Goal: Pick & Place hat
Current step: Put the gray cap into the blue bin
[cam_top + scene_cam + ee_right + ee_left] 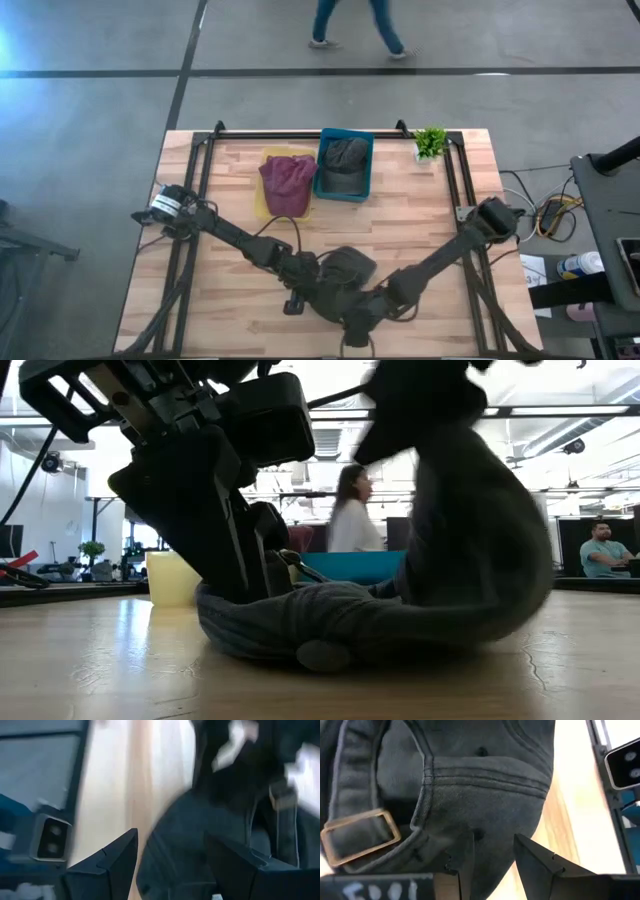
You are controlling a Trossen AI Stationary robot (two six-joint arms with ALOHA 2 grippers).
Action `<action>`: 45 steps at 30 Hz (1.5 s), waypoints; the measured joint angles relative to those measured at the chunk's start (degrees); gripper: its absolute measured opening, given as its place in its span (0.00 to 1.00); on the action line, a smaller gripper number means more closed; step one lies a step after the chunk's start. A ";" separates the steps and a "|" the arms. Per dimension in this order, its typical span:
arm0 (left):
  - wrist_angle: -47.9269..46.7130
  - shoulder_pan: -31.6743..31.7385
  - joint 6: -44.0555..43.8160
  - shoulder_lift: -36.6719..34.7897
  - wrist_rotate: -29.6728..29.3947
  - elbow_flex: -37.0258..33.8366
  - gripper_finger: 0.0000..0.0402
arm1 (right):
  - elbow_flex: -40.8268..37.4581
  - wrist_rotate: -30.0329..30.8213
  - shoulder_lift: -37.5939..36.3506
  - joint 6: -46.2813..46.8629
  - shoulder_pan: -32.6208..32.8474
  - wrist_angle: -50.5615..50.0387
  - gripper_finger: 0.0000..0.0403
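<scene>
A dark grey cap (350,266) lies near the table's near edge, between both arms. The low view shows its lower part (330,630) on the wood and its right side (480,530) rising upward. The left wrist view shows its crown seams and the brass buckle (362,836) of its back strap. My left gripper (492,862) comes down on the cap's left side and my right gripper (170,865) on its right; each is part open, with no cloth gripped between its fingers. A maroon hat (288,180) rests on a yellow pad, and another grey hat (346,156) lies in a blue bin (368,160). My left gripper is part open at the crown's rear edge (485,837) beside the strap opening, slanting down from the table's left. That part of the cap stays on the table. My right gripper is about half open above the cap, holding nothing, coming from above on the right. The cloth rises from the table toward it (470,480).
The blue bin and the yellow pad (262,205) stand at the table's far side, with a small green plant (430,142) at the far right corner. Black frame rails (200,170) run along the table's sides. People show in the room beyond (350,510).
</scene>
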 joint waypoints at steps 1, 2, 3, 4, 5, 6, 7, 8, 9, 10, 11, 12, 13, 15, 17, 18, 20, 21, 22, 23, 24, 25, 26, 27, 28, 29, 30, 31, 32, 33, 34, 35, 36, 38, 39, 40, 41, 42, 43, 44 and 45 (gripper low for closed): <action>-0.52 -0.14 0.10 0.00 -0.02 0.00 0.33 | 0.76 -0.14 0.84 1.89 -0.10 -1.96 0.55; -1.07 -0.25 0.36 -0.02 -0.02 -0.01 0.33 | 1.41 -0.27 1.60 3.71 -0.10 -4.61 0.55; -1.44 -0.42 0.72 -0.04 -0.04 -0.03 0.33 | 2.07 -0.53 2.21 5.33 -0.10 -7.20 0.55; -2.04 -0.61 0.93 -0.09 -0.02 -0.07 0.33 | 2.61 -0.96 2.72 6.89 -0.10 -9.12 0.55; -2.73 -0.69 1.18 -0.13 -0.02 -0.18 0.33 | 2.93 -1.09 3.01 7.94 -0.09 -10.71 0.55; -2.94 -0.73 1.45 -0.13 -0.02 -0.22 0.33 | 3.09 -1.21 3.26 8.56 0.07 -12.16 0.55; -2.94 -0.82 1.68 -0.22 -0.02 -0.22 0.33 | 3.40 -1.24 3.44 8.88 0.26 -12.90 0.55; -3.10 -0.84 1.97 -0.62 -0.02 -0.25 0.33 | 3.74 -1.21 3.50 8.97 0.41 -13.02 0.55; -3.10 -0.86 2.28 -0.97 -0.02 -0.27 0.33 | 3.91 -1.05 3.42 8.95 0.59 -13.00 0.55; -2.84 -0.87 2.70 -1.75 -0.08 -0.23 0.33 | 4.20 -1.05 3.30 8.78 0.71 -13.24 0.55; -2.59 -0.98 3.50 -2.58 -0.37 -0.13 0.33 | 4.75 -1.01 3.19 7.93 0.72 -13.39 0.55; -2.45 -1.11 4.41 -3.49 -0.55 -0.14 0.33 | 5.24 -1.05 2.99 6.78 0.84 -13.88 0.55; -2.56 -1.29 5.67 -4.51 -1.01 -0.17 0.33 | 5.75 -0.91 2.87 5.13 1.03 -14.95 0.55; -3.81 -2.03 8.44 -6.78 -2.86 -0.37 0.33 | 6.86 -0.48 2.75 1.55 1.36 -16.60 0.55; -6.90 -2.87 11.22 -9.04 -5.49 -0.44 0.33 | 7.78 0.24 2.75 -2.94 1.64 -16.29 0.55; -8.75 -3.35 12.94 -10.34 -7.01 -0.61 0.33 | 8.18 0.48 2.75 -5.99 1.72 -15.83 0.55; -11.75 -4.15 16.21 -12.68 -8.98 -1.74 0.33 | 8.90 0.48 3.18 -11.70 1.78 -13.00 0.55; -12.28 -4.64 17.70 -13.73 -9.74 -2.76 0.33 | 9.12 0.44 3.46 -14.15 1.78 -11.44 0.55; -12.77 -5.04 19.13 -14.65 -10.09 -4.01 0.33 | 9.13 0.31 3.91 -16.53 1.74 -9.90 0.55; -13.06 -5.39 20.28 -15.39 -10.39 -5.42 0.33 | 9.16 0.15 4.65 -18.45 1.70 -7.41 0.55; -13.06 -5.68 20.88 -16.14 -10.88 -6.82 0.33 | 9.22 0.05 5.36 -19.97 1.67 -4.91 0.55; -12.88 -5.97 21.38 -16.77 -10.97 -8.21 0.33 | 9.22 0.06 6.06 -21.21 1.66 -3.26 0.55; -12.73 -6.10 21.83 -17.18 -11.00 -9.48 0.33 | 9.23 0.13 6.83 -21.63 1.56 -1.78 0.55; -12.06 -6.25 22.47 -17.56 -11.25 -10.63 0.33 | 9.58 0.17 7.70 -21.35 1.52 -0.84 0.55; -10.91 -6.35 23.29 -17.71 -11.43 -11.78 0.33 | 10.06 0.45 8.49 -20.27 1.52 -0.89 0.55; -9.18 -6.35 24.14 -17.77 -11.43 -13.06 0.33 | 10.54 0.51 9.54 -18.91 1.52 -1.20 0.55; -6.86 -6.33 25.11 -17.77 -11.45 -14.33 0.33 | 11.25 0.57 10.49 -17.75 1.47 -1.26 0.55; -4.01 -6.33 26.00 -17.48 -11.52 -15.57 0.33 | 11.88 0.57 11.65 -17.04 1.45 -1.14 0.55; -0.87 -6.31 26.64 -17.05 -11.54 -16.70 0.33 | 12.41 0.63 12.69 -16.64 1.45 -1.37 0.55; 1.88 -6.23 27.12 -16.54 -11.53 -17.61 0.33 | 12.99 0.67 13.76 -16.09 1.45 -1.40 0.55; 4.25 -6.22 27.36 -15.76 -11.50 -18.42 0.33 | 13.68 0.72 14.85 -15.25 1.45 -1.51 0.55; 6.22 -6.22 27.39 -15.03 -11.44 -19.05 0.33 | 14.46 1.08 15.86 -14.00 1.45 -2.57 0.55; 7.66 -6.21 27.38 -14.32 -11.39 -19.38 0.33 | 15.38 2.26 16.90 -12.12 1.47 -4.80 0.55; 9.82 -6.21 27.38 -12.99 -10.83 -19.45 0.33 | 17.91 4.83 18.96 -7.80 1.48 -10.08 0.55; 11.12 -6.23 27.37 -12.28 -10.47 -19.39 0.33 | 19.40 6.14 19.64 -5.53 1.47 -13.19 0.55; 11.95 -6.31 27.37 -11.52 -10.02 -19.01 0.33 | 21.11 7.20 20.30 -3.61 1.45 -16.62 0.55; 12.94 -6.42 27.36 -10.69 -9.62 -18.48 0.33 | 22.94 8.05 20.75 -2.01 1.46 -19.59 0.55; 13.92 -6.49 27.40 -9.82 -8.98 -17.77 0.33 | 24.54 8.47 20.96 -0.81 1.52 -21.76 0.55; 14.94 -6.57 27.50 -8.93 -8.35 -16.85 0.33 | 25.84 8.97 21.18 -0.01 1.61 -23.46 0.55; 15.67 -6.71 27.87 -8.10 -8.23 -15.70 0.33 | 27.05 9.71 21.28 0.71 1.78 -24.94 0.55; 15.64 -6.83 28.32 -7.50 -8.21 -14.64 0.33 | 28.06 10.45 21.35 1.06 1.96 -25.84 0.55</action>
